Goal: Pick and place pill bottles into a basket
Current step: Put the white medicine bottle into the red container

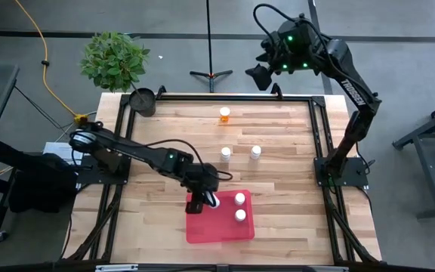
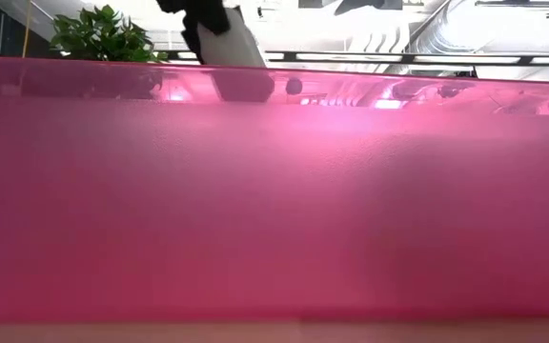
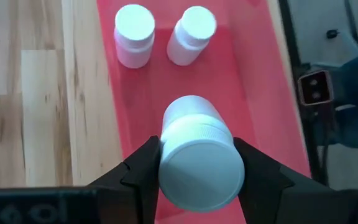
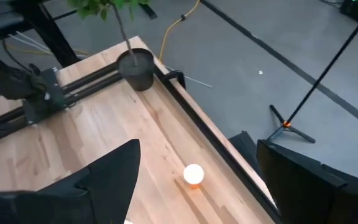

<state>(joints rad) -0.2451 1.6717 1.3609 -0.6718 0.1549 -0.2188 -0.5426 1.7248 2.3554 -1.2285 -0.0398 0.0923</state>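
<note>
left gripper (image 3: 197, 177) jaws pinch a white pill bottle (image 3: 199, 158) by its cap and shoulder, 1 finger (image 3: 143, 168) on each side, bottle tilted between them. in the high view this sits lower centre of the frame, left gripper (image 1: 202, 201) over the left edge of the red basket (image 1: 221, 229). the held bottle looks to hang over the tray floor, not the wood; can't tell if its base touches yet.

2 white bottles already in the basket (image 1: 240, 199) (image 1: 240, 215), standing upright toward its right side, apart from the held one. low view is almost all pink tray wall (image 2: 274, 210), with the arm at the upper left of that frame.

still on the table: 2 white bottles (image 1: 226, 153) (image 1: 255, 152) mid-frame, near each other, and the orange bottle (image 1: 224, 114) upper centre near the far rail. only 5 white-or-orange bottles plus the held one seen, so 6.

right gripper (image 4: 197, 205) jaws spread wide, holding nothing, parked high at upper right of the high view past the table's far edge, looking down at the orange bottle and black pot (image 4: 135, 68).

step in hand, as i judge it: the release. do it well by lowering until the base rests flat, staying clear of the 2 placed bottles, opening slowly, then lifting straight up so the fingers don't tip it.
</note>
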